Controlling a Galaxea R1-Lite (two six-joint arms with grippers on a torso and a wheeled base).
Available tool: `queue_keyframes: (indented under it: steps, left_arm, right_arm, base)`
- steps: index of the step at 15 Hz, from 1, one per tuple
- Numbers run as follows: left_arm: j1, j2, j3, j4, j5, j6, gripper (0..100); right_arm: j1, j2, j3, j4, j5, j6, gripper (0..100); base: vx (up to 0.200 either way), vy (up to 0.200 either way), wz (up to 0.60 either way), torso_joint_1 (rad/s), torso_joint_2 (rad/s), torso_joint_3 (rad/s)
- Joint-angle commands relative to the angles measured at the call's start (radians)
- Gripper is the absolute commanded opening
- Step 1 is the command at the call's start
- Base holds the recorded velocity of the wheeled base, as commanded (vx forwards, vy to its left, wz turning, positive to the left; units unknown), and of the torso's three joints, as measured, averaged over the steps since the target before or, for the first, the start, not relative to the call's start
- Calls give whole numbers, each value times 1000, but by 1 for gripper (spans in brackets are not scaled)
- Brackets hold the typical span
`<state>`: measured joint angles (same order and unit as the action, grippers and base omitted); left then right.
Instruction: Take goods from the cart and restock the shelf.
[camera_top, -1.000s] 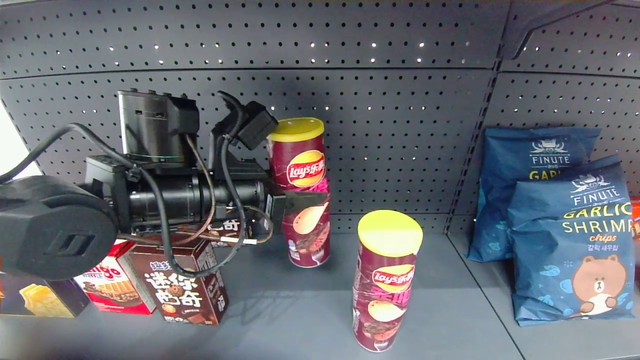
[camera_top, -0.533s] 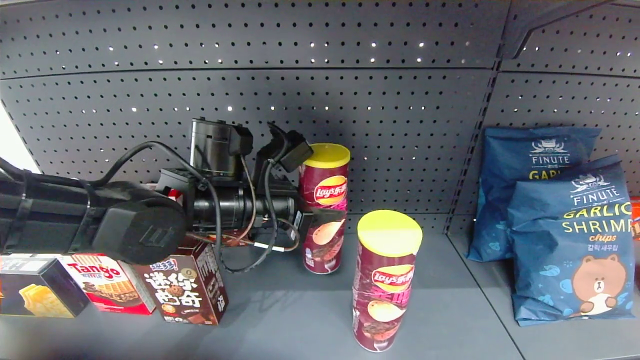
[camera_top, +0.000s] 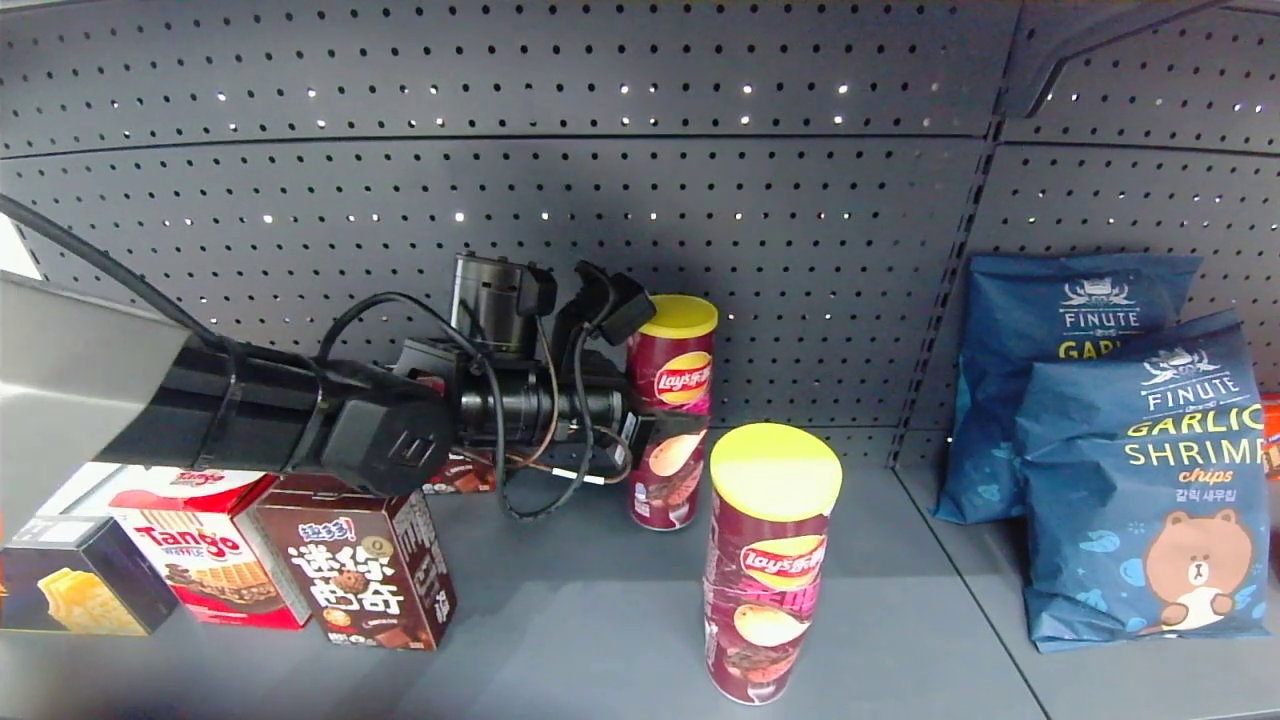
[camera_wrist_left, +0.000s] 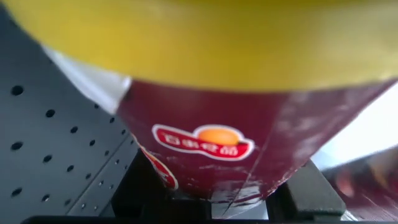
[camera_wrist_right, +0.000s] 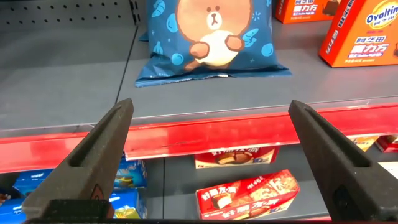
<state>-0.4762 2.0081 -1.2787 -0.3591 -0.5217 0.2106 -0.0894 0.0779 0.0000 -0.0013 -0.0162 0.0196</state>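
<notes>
My left gripper is shut on a maroon chip can with a yellow lid, holding it upright at the back of the grey shelf, close to the pegboard wall. The can's base sits at or just above the shelf surface. In the left wrist view the same can sits between the dark fingers, its yellow lid nearest the camera. A second identical chip can stands upright nearer the shelf front, to the right. My right gripper is open and empty, hanging in front of a red-edged shelf.
Boxes of snacks line the shelf's left side under my left arm. Blue garlic shrimp chip bags lean at the right past a divider. In the right wrist view a bear-print bag and orange boxes lie on the upper shelf.
My left arm has carried the chip can deeper into the shelf and to the right, lowering it toward the back wall behind the standing can.
</notes>
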Motion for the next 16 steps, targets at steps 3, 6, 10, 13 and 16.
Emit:
queue_keyframes:
  steps: [3, 6, 10, 13, 16]
  left_arm:
    - [-4, 89, -65, -23, 0, -10, 0]
    - [-7, 127, -97, -24, 0, -10, 0]
    - [-10, 153, -105, -47, 0, -10, 0]
    - [-18, 167, -122, -49, 0, -11, 0]
    - [-21, 176, -123, -69, 0, -11, 0]
  right_arm:
    - [0, 3, 0, 0, 1, 0, 100]
    - [0, 3, 0, 0, 1, 0, 100]
    - [0, 3, 0, 0, 1, 0, 100]
    - [0, 3, 0, 0, 1, 0, 100]
    - [0, 3, 0, 0, 1, 0, 100]
  base:
    - [0, 0, 0, 0, 0, 0]
    - [0, 0, 0, 0, 0, 0]
    - [0, 0, 0, 0, 0, 0]
    - [0, 0, 0, 0, 0, 0]
    - [0, 0, 0, 0, 0, 0]
